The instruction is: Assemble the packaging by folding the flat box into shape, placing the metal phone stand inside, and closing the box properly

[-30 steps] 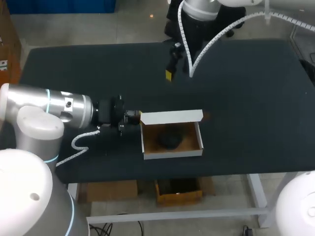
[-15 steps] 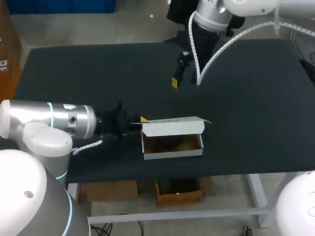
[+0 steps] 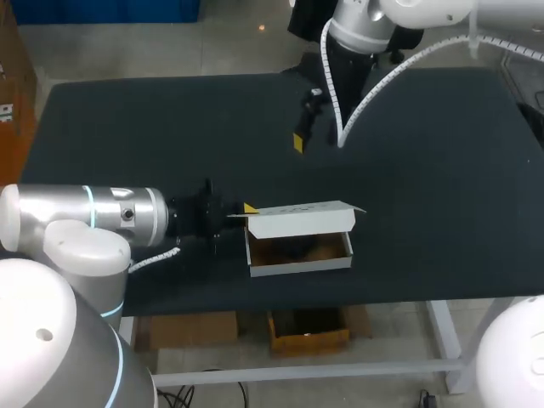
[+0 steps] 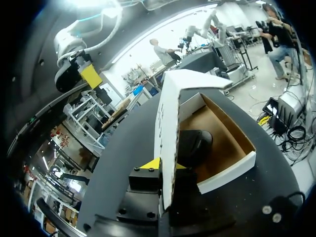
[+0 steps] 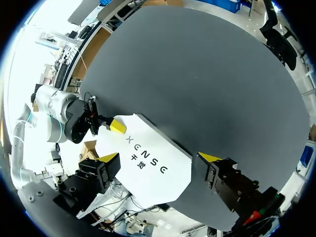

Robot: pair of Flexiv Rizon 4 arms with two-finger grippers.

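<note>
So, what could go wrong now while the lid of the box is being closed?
1. The left gripper pinches the lid at one end only, so the card may bend or slip out.
2. The base of the box is not held: the right gripper hangs open, away from it, so the box may slide or tip.

Robotics lab: left arm (image 3: 93,212), right arm (image 3: 365,25) over black table (image 3: 170,127).

The left arm (image 3: 93,217) is a thick silver-white tube with a thin light-blue ring and a coiled white cable (image 3: 153,257), the right arm (image 3: 365,25) is silver-white with a ribbed white hose (image 3: 328,76) looping off it, and the left gripper (image 4: 165,165) and right gripper (image 5: 159,158) are black, screw-studded blocks with yellow tips.
</note>
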